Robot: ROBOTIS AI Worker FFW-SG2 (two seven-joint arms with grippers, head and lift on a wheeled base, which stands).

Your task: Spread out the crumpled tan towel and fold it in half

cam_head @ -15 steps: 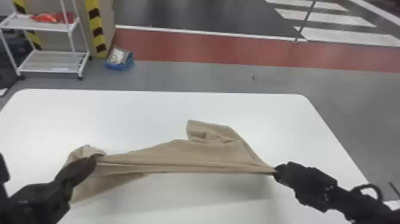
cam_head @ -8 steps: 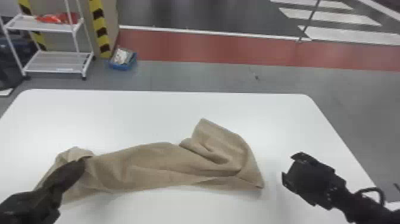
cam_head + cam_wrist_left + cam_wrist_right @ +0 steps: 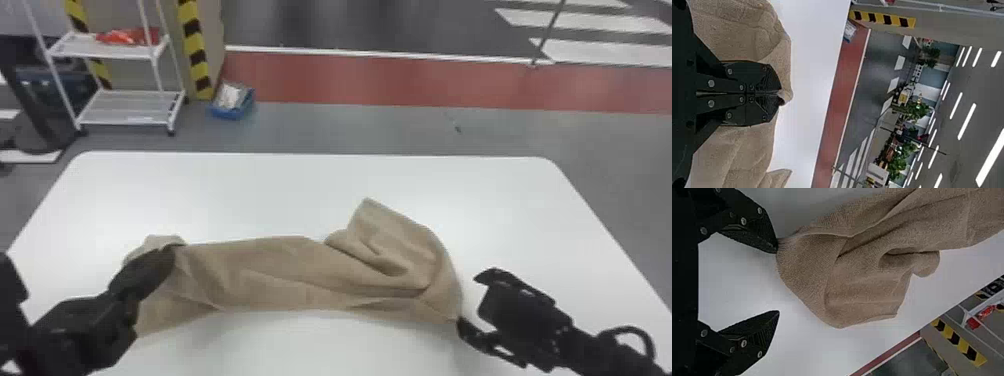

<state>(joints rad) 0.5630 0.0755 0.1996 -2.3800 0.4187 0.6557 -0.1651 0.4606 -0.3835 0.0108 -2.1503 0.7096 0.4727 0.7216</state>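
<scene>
A white rack (image 3: 130, 114) stands at ten o'clock in the head view (red stuff (image 3: 125, 36) on its upper shelf (image 3: 70, 48)), a blue bin (image 3: 231, 112) near it, a red floor band (image 3: 400, 82) from eleven to past two, white stripes (image 3: 580, 21) at two o'clock

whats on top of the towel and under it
The left claw is over one end of the towel, shut on it, hiding the patch behind. White table shows along the edges; whatever lies underneath the towel is covered.
</scene>
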